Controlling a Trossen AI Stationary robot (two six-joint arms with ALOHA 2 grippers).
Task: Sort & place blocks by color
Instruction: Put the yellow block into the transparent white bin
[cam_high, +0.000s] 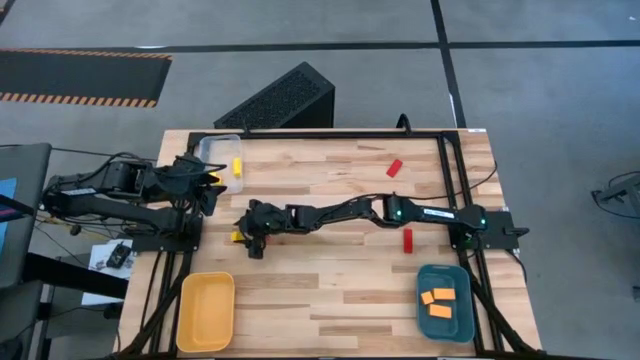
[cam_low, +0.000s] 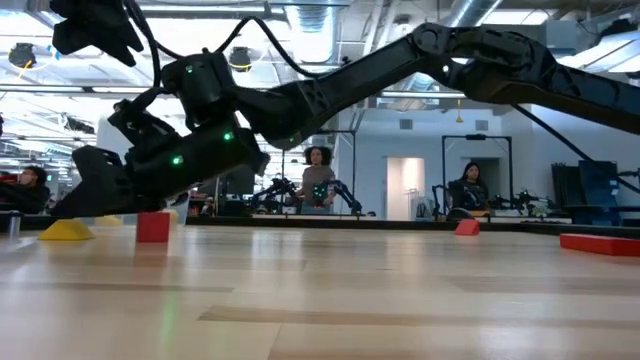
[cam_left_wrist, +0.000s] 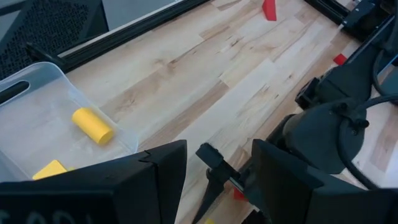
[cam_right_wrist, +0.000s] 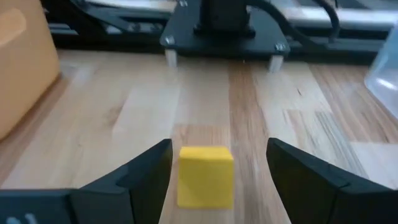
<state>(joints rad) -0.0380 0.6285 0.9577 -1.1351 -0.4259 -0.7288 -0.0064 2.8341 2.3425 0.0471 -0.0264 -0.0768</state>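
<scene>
Fingers (cam_right_wrist: 143, 177) of the right gripper (cam_right_wrist: 217, 180) are spread wide, and a yellow cube (cam_right_wrist: 205, 176) is seen standing between them on the bare wood, touched by neither pad. No long axis is offered by the cube; its flat faces are turned toward the two fingers, so only a slight advance and a closing appear to be called for. In the high view the right gripper (cam_high: 252, 238) is reached far across the table (cam_high: 340, 300) toward its left side, where a small red block (cam_low: 153, 226) is also seen low beside it. The left gripper (cam_high: 207, 185) is held just beyond, near the clear tray (cam_left_wrist: 37, 118), with its fingers parted and nothing between them; a yellow cylinder (cam_left_wrist: 93, 126) and another yellow piece (cam_left_wrist: 51, 169) are already laid in that tray. Although the left arm is based nearer, the cube is framed by the right. Farther right, two red blocks (cam_high: 394, 167) are left on the wood, well apart, and orange pieces (cam_high: 437, 303) are gathered in the teal tray (cam_high: 458, 275). The yellow tray (cam_high: 207, 311) at the near left is seen without blocks.
</scene>
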